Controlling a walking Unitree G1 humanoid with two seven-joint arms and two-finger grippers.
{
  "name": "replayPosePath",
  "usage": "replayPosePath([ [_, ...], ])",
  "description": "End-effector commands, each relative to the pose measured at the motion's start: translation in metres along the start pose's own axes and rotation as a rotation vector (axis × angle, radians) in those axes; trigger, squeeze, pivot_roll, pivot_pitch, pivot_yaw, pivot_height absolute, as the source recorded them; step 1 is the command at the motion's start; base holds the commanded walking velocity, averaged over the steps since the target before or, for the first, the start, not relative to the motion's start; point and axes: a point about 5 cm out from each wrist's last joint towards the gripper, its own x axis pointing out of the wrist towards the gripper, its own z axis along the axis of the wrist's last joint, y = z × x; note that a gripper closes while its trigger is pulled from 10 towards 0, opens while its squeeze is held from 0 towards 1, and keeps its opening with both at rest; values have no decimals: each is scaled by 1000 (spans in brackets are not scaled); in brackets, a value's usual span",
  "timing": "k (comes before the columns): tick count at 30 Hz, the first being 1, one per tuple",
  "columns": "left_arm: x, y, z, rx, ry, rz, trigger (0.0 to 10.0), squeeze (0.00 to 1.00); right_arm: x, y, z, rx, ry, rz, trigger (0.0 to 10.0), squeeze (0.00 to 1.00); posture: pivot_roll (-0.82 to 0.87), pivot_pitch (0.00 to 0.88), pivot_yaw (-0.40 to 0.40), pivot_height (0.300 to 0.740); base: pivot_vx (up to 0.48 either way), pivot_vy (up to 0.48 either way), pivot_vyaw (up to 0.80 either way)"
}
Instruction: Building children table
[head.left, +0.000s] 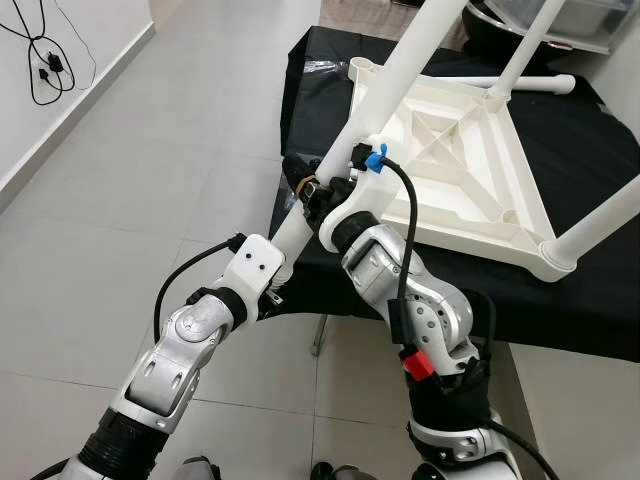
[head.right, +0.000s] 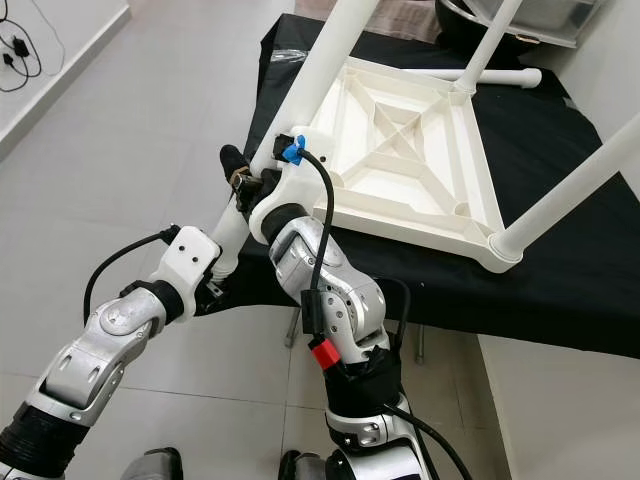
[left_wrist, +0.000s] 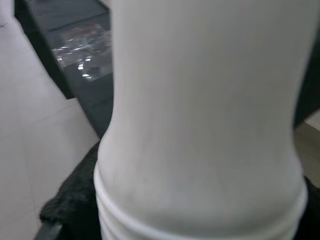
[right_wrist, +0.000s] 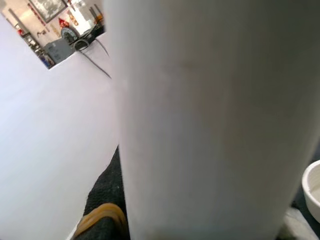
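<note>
A white plastic children's tabletop (head.left: 470, 245) lies upside down on a black-draped table (head.left: 590, 300). One loose white leg (head.left: 405, 55) rises slanting past its left side. Both grippers are on that leg. My left gripper (head.left: 303, 190) is shut on it from the left. My right gripper (head.left: 355, 160), with a blue tag on its cable, is shut on it farther up. The leg (left_wrist: 200, 125) looms close in the left wrist view, ridged at its lower end, and the same leg (right_wrist: 210, 125) stands close in the right wrist view. The fingertips are hidden behind the leg.
Two more legs stand in the corners, one near right (head.left: 605, 220) and one at the far side (head.left: 525, 45). A loose white leg (head.left: 530, 83) lies on the cloth behind the tabletop. Grey tiled floor spreads to the left, with black cables (head.left: 45, 70) by the wall.
</note>
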Motion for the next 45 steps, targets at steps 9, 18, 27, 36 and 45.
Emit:
replayPosePath([
  [9,3,-1,8,48,-15,-11,10000,0,-3,6,-24,65,69,2,10000,0,133,150,-126,740,0,0,0],
  [18,4,-5,2,31,25,-30,0,0,-1,6,-22,66,58,-2,10000,0,129,148,-125,740,0,0,0],
  [27,1,-7,-5,61,55,-28,0,0,0,2,-16,45,29,-16,10000,0,127,149,-126,740,0,0,0],
  [36,-3,-10,-3,62,52,-63,10000,0,3,-3,-8,8,-21,36,10000,1000,124,147,-125,740,0,0,0],
  [45,-22,-12,0,76,10,-186,10000,0,1,-9,-2,68,8,241,10000,0,131,136,-119,740,0,0,0],
])
